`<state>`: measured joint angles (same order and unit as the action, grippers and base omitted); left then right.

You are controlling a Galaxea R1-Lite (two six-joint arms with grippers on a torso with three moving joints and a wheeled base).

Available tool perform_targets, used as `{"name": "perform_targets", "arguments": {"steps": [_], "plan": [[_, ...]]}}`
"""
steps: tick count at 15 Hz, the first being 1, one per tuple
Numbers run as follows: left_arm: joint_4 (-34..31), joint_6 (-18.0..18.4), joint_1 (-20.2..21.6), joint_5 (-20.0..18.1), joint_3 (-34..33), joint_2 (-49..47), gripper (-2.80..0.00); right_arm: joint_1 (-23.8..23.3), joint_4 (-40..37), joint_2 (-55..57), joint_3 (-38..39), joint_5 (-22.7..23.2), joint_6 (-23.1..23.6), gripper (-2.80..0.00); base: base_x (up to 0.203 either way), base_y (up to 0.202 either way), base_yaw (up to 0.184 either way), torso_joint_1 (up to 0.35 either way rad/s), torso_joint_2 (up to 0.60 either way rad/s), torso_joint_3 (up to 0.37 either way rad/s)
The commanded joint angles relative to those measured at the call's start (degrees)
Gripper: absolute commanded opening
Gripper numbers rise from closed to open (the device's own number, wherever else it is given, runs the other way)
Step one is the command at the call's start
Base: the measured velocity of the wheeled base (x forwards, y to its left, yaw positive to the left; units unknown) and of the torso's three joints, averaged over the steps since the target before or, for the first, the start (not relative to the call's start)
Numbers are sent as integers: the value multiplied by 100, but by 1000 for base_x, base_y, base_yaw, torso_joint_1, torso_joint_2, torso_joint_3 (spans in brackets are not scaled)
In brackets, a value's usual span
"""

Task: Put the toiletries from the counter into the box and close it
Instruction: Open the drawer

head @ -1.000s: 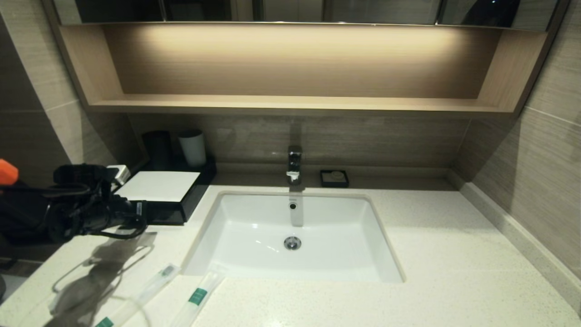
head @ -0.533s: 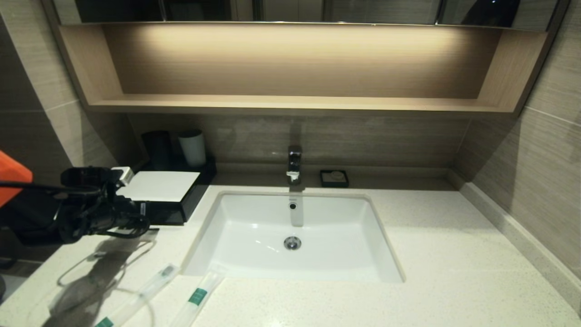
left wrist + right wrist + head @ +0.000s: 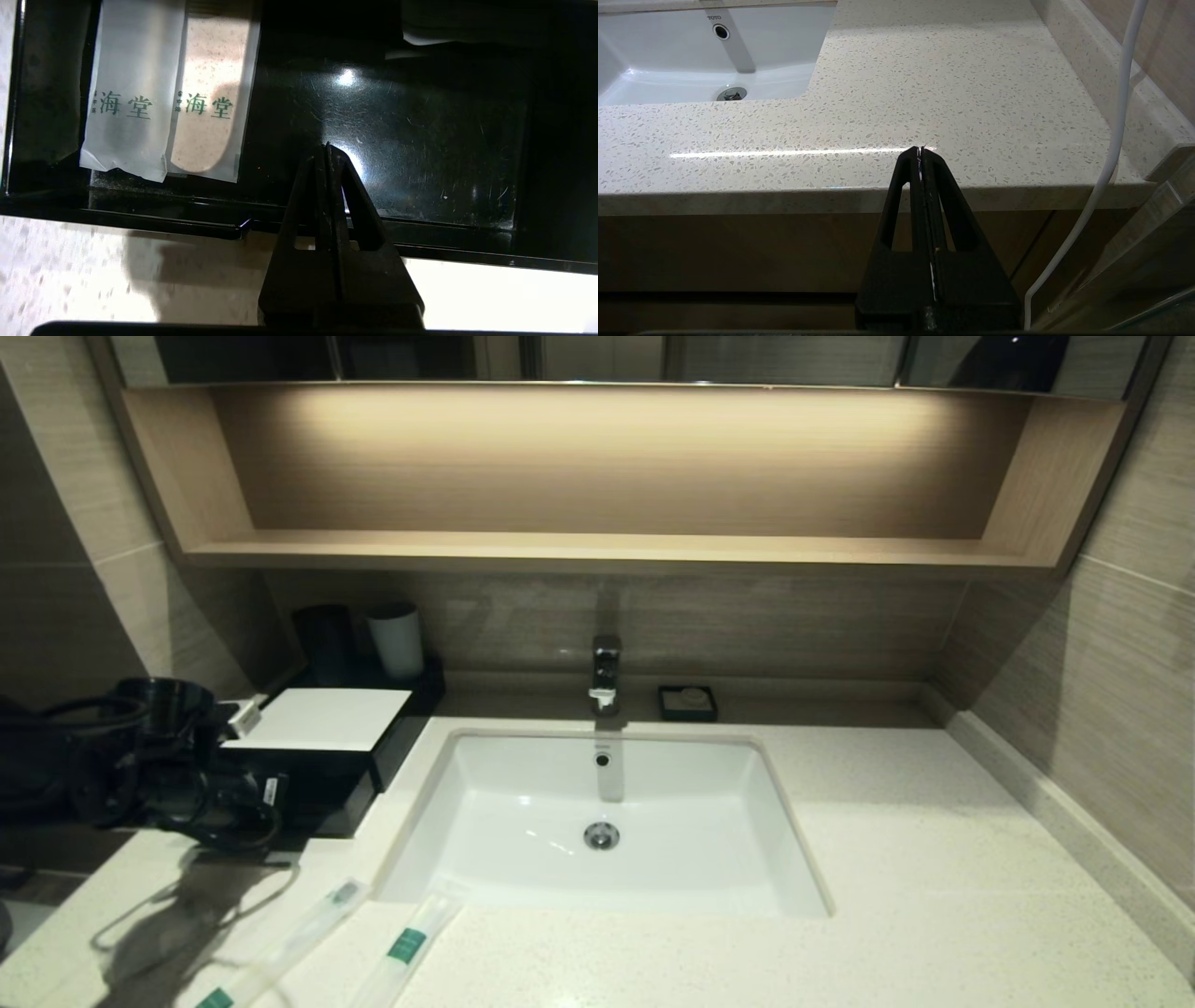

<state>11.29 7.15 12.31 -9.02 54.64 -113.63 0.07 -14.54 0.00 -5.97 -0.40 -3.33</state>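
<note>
The black box (image 3: 322, 719) with a white top panel stands at the counter's (image 3: 887, 859) back left, and its drawer (image 3: 327, 807) is pulled out toward the front. My left gripper (image 3: 275, 798) is shut, with its tip just inside the drawer's front wall. In the left wrist view the shut gripper (image 3: 327, 145) is over the glossy drawer floor (image 3: 420, 140). Two flat pouches lie in the drawer, one frosted (image 3: 133, 93), one with whitish contents (image 3: 212, 102). Two toothbrush packets (image 3: 308, 924) (image 3: 406, 943) with green bands lie on the counter's front left. My right gripper (image 3: 920, 150) is shut and empty, parked off the counter's front edge.
A white sink (image 3: 523, 803) with a faucet (image 3: 605, 672) is set in the middle of the counter. A black tumbler (image 3: 324, 639) and a white cup (image 3: 397, 639) stand behind the box. A small black soap dish (image 3: 688, 702) sits at the back. A lit wooden shelf (image 3: 607, 546) hangs above.
My left arm has moved toward the front and lower. The box's drawer has slid out toward the front with it. The toothbrush packets have not moved.
</note>
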Motion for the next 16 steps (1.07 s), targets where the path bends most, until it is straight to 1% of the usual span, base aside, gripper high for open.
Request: {"name": "perform_targets", "arguments": {"steps": [1, 4, 8, 13, 16], "plan": [[-244, 79, -1, -12, 4, 227, -280, 1, -5, 9, 0, -4, -1, -280, 0, 0, 0, 0, 0, 0], [-321, 111, 17, 5, -58, 271, -280, 1, -5, 9, 0, -1, -1, -280, 0, 0, 0, 0, 0, 0], [-832, 201, 17, 23, -75, 444, -280, 1, -13, 9, 0, -3, -1, -280, 0, 0, 0, 0, 0, 0], [-1043, 304, 102, 46, -328, 656, -280, -7, -13, 9, 0, 5, 8, -280, 0, 0, 0, 0, 0, 0], [-1376, 393, 144, 76, -375, 807, -280, -5, -5, 9, 0, 2, -1, -280, 0, 0, 0, 0, 0, 0]]}}
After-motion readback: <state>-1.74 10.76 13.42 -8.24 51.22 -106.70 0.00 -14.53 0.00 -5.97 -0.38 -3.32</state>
